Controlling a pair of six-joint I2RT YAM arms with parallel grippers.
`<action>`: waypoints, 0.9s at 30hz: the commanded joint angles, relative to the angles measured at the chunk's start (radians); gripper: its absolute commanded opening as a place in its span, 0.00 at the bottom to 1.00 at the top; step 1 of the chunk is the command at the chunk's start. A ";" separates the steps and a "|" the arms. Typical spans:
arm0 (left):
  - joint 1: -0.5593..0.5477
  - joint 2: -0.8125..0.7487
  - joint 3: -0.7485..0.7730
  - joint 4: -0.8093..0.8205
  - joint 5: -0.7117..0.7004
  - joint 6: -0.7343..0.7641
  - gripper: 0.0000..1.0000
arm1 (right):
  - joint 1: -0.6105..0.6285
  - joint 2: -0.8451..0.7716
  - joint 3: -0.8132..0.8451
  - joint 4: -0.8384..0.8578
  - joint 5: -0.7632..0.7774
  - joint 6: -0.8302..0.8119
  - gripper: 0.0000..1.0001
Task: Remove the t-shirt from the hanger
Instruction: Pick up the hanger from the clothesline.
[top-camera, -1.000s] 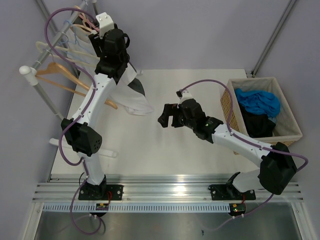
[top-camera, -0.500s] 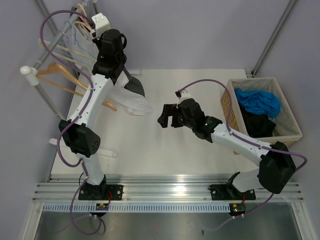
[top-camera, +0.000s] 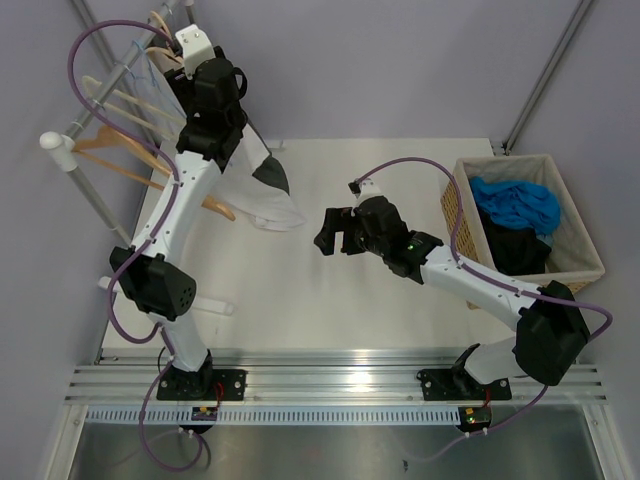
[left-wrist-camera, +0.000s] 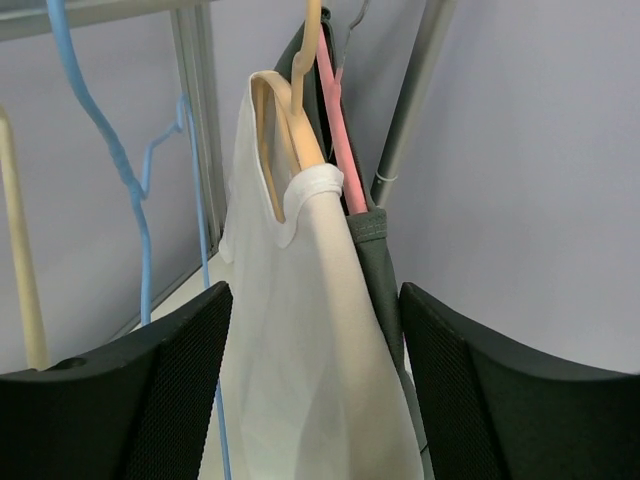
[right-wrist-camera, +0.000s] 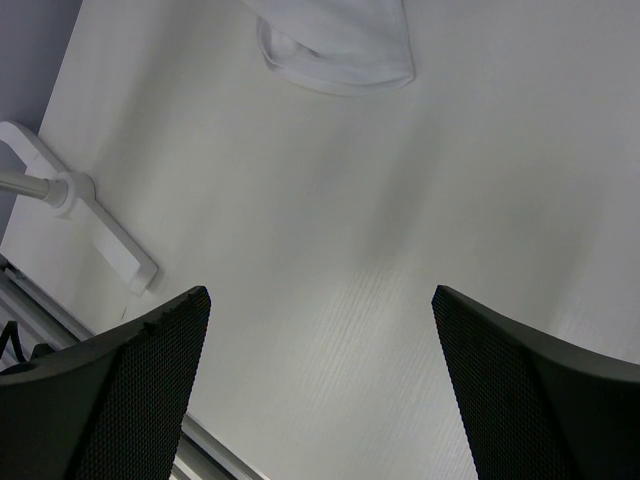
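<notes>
The white t-shirt (left-wrist-camera: 300, 330) hangs on a wooden hanger (left-wrist-camera: 285, 125) on the clothes rack (top-camera: 100, 110) at the far left. Its collar sits over the hanger's shoulder. My left gripper (left-wrist-camera: 315, 400) is open, with one finger on each side of the shirt's body just below the collar, and is not closed on it. In the top view the left wrist (top-camera: 212, 95) is raised at the rack and the shirt's hem (top-camera: 265, 205) hangs over the table. My right gripper (top-camera: 335, 232) is open and empty above the table's middle; the shirt's hem (right-wrist-camera: 335, 45) also shows in the right wrist view.
A dark grey garment (left-wrist-camera: 375, 270) on a pink hanger (left-wrist-camera: 340, 150) hangs right behind the t-shirt. Blue (left-wrist-camera: 130, 190) and cream (left-wrist-camera: 20, 260) hangers hang to its left. The rack's white foot (right-wrist-camera: 90, 215) lies on the table. A wicker basket (top-camera: 575, 250) of clothes stands at the right.
My left gripper has moved only slightly, and the hanging clothes hang almost as before. The right arm has hardly moved.
</notes>
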 joint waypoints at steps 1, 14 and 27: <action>0.006 -0.054 0.003 0.036 -0.017 0.010 0.70 | 0.017 0.003 0.046 0.000 -0.003 -0.017 0.99; 0.058 -0.107 -0.061 0.014 0.061 -0.113 0.79 | 0.025 0.027 0.069 -0.019 -0.009 -0.026 0.99; 0.187 -0.172 -0.149 -0.027 0.279 -0.305 0.82 | 0.034 0.046 0.084 -0.033 -0.018 -0.034 0.99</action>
